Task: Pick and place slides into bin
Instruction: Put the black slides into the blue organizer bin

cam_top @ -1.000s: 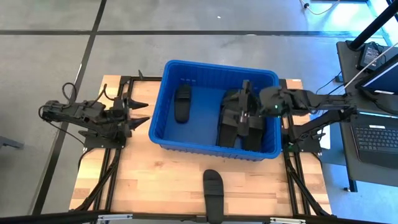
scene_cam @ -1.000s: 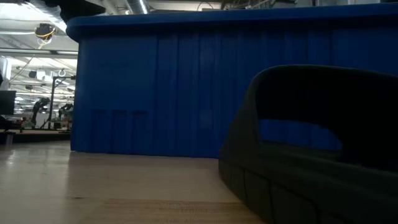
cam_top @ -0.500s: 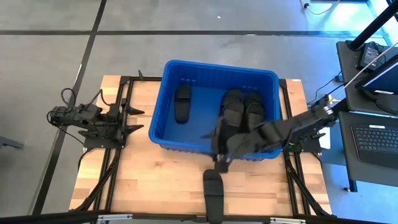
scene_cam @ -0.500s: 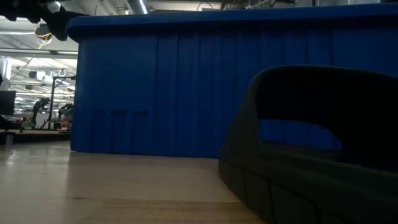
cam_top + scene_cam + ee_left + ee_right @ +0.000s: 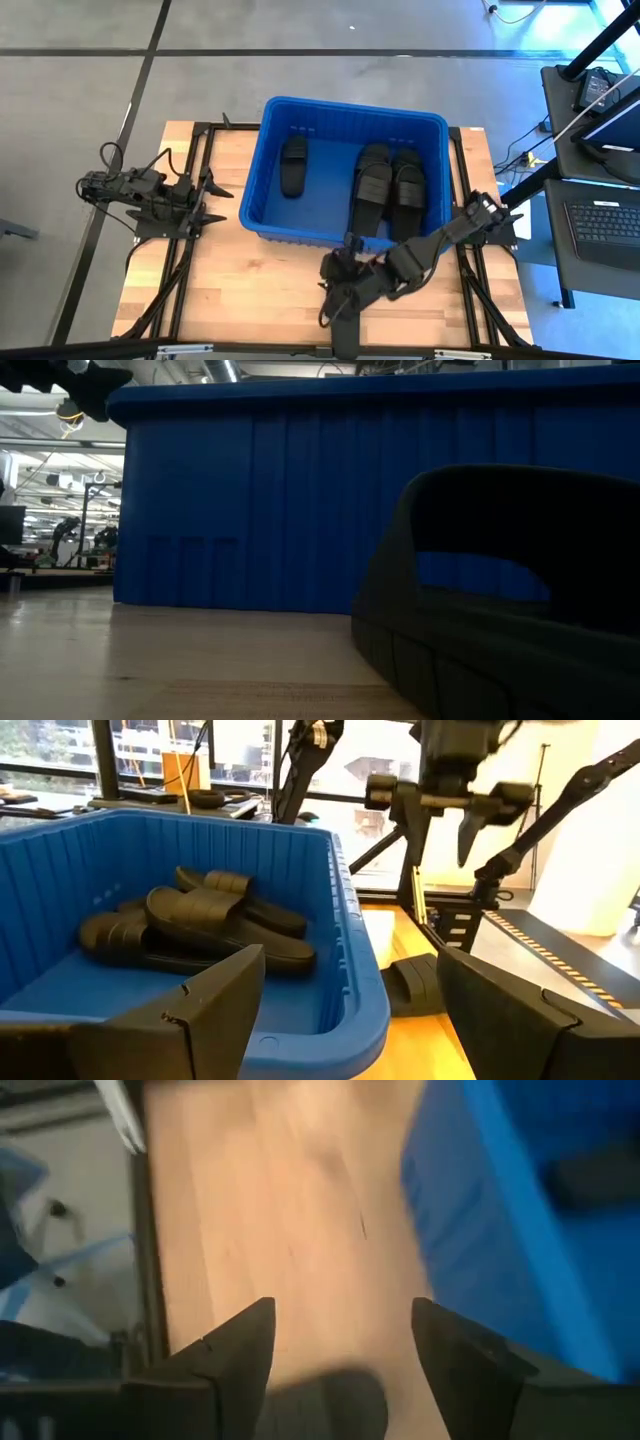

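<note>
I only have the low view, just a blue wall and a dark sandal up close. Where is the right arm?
Observer: The right gripper is over the sandal on the table, in front of the bin.
Operator: Fingers closed on it?
Observer: No, the fingers stand apart with bare wood between them.
Operator: How many slides are binned?
Observer: Three slides in the bin.
Operator: And the left arm?
Observer: The left gripper waits open, left of the bin.

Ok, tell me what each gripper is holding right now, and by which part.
Nothing is held. The right gripper is open above the slide on the table; the left gripper is open and empty beside the bin.
</note>
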Controlling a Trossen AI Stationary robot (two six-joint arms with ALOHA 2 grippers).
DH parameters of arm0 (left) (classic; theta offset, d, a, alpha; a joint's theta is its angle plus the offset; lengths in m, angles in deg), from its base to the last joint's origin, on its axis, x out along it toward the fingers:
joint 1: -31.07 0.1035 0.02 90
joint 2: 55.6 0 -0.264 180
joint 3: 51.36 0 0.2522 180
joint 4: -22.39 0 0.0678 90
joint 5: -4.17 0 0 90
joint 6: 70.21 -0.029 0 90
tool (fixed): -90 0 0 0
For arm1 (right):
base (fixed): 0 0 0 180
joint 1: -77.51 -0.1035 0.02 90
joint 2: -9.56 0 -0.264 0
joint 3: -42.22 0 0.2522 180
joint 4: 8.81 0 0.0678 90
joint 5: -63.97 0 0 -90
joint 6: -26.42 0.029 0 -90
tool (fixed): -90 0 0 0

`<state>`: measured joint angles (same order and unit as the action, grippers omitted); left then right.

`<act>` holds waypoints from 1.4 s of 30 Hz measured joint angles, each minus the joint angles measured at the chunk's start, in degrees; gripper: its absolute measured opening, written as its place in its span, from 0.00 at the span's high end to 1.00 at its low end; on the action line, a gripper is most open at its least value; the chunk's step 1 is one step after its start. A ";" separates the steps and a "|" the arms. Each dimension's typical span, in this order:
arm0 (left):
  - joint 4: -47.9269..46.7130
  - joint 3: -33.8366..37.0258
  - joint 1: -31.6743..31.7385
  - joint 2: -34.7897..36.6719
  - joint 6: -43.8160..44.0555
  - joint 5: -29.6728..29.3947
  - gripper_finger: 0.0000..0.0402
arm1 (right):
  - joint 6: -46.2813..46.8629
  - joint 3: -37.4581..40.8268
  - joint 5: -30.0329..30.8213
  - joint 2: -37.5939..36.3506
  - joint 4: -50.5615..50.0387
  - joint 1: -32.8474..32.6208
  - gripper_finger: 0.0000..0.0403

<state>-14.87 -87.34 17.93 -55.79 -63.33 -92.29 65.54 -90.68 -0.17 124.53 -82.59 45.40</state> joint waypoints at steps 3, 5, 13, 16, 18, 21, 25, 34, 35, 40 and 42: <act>-0.22 0.00 0.00 0.00 0.02 0.00 0.28 | 9.55 -0.69 -2.10 2.08 -6.14 -1.70 0.41; -0.42 0.00 0.00 0.00 0.00 0.00 0.28 | 14.78 -0.44 -4.73 3.39 -9.62 -2.86 0.41; -1.81 0.00 0.00 0.00 0.06 -0.02 0.28 | 19.02 -0.31 -9.56 10.05 -12.67 -7.42 0.41; -1.79 0.00 0.00 0.00 0.11 -0.02 0.28 | 19.47 -0.29 -11.27 12.47 -12.77 -8.01 0.41; -1.79 0.00 0.00 0.00 0.18 -0.02 0.28 | 20.76 -0.26 -12.45 13.80 -12.32 -8.01 0.41; -1.79 0.00 0.00 0.00 0.20 -0.02 0.28 | 19.12 -0.26 -13.69 15.46 -11.63 -8.01 0.41; -1.79 0.00 0.00 0.00 0.40 -0.04 0.28 | 16.35 -0.26 -15.45 17.45 -11.25 -8.01 0.41; -2.41 0.00 0.00 0.00 0.44 -0.06 0.28 | 16.08 -0.24 -10.49 18.58 -10.34 -7.44 0.41; -2.92 -0.02 0.00 0.00 0.46 -0.07 0.28 | 15.91 -0.22 -8.84 18.58 -10.52 -7.29 0.41; -4.58 -0.02 0.00 0.00 1.98 -0.44 0.28 | 15.39 -0.21 -6.42 19.04 -10.63 -6.43 0.41; -4.57 -0.02 0.00 0.00 2.01 -0.52 0.28 | 14.27 -0.18 -6.43 19.32 -10.59 -6.12 0.41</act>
<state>-19.44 -87.36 17.93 -55.79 -61.33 -92.81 79.80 -90.85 -6.61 143.85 -93.18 39.28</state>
